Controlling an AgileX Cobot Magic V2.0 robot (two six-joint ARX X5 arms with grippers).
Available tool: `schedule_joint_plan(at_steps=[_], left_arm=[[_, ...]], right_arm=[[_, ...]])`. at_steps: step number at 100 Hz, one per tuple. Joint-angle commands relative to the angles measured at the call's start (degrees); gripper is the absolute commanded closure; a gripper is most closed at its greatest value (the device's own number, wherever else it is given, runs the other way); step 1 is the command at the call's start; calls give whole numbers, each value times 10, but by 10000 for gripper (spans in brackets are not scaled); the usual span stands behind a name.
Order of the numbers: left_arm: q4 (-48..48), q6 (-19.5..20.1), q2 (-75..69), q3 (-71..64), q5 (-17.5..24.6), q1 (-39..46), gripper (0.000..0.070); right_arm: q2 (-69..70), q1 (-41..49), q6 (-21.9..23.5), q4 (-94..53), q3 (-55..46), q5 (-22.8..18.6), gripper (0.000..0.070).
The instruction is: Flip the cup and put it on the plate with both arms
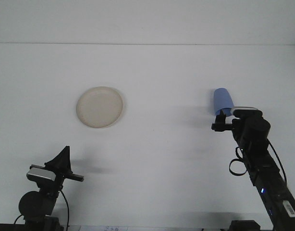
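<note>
My right tool (pixel 228 118) reaches out over the white surface (pixel 166 159) at the near edge of the pale blue plastic cup (pixel 222 101), which lies on its side at the right of the surface with its open mouth toward me; my tool covers part of that mouth, and I cannot tell how far the tool is open or whether it touches the cup. The round cream-coloured plate (pixel 99 107) lies flat well apart from the cup, on the left half of the surface, with nothing on it. My left tool (pixel 62 160) sits low at the near left edge, pointing forward, well apart from the plate; its opening I cannot tell either.
</note>
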Motion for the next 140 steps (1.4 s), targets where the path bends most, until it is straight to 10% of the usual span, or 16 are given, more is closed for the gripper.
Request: schedule_joint_plan(at_steps=[1,106,114,125,140], left_arm=[[6,0,0,-11,-2,0,687],[6,0,0,-11,-2,0,687],[6,0,0,-11,-2,0,688],[6,0,0,-11,-2,0,687],[6,0,0,-11,-2,0,687]], right_arm=[[29,3,17,9,4,-7,146],[351,22,80,347,33,-62,175],[363,18,80,357,46,-68,310],[368,12,79,360,56,-76,697],[366,11,80,351,58,-76,700]])
